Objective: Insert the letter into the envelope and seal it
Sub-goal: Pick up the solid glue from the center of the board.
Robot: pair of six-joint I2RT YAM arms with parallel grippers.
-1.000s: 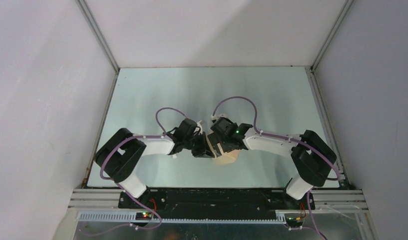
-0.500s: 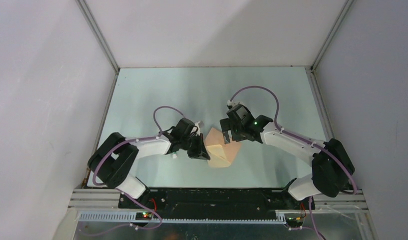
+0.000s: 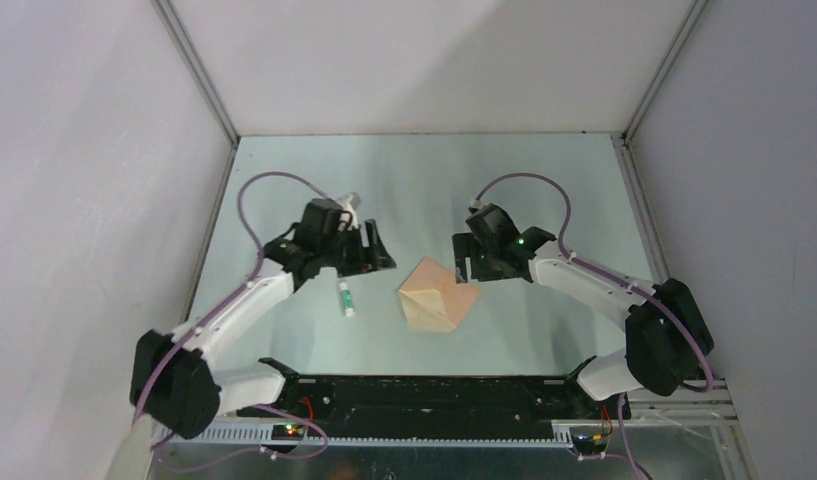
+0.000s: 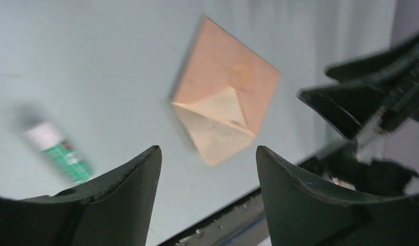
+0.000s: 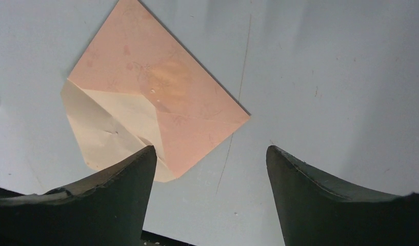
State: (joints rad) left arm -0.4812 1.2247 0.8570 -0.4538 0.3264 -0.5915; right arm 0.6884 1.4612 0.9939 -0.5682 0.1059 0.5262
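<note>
The envelope [image 3: 439, 295] lies flat on the table between both arms, turned diagonally, peach-tan with a paler cream part along its near side. It also fills the middle of the left wrist view [image 4: 233, 87] and the upper left of the right wrist view [image 5: 161, 87]. The letter does not show as a separate sheet. My left gripper [image 3: 377, 254] hangs open to the envelope's left, above the table [image 4: 208, 149], holding nothing. To the envelope's right, my right gripper [image 3: 468, 264] is open and empty [image 5: 211, 148], its left finger over the envelope's far right edge.
A green and white glue stick [image 3: 345, 298] lies on the table left of the envelope, blurred in the left wrist view [image 4: 58, 151]. The black base rail [image 3: 434, 385] runs along the near edge. Grey walls enclose the table.
Both grippers have drawn away from the envelope, left arm far to the left, right arm to the right. The left gripper has opened. The glue stick now lies on the table.
</note>
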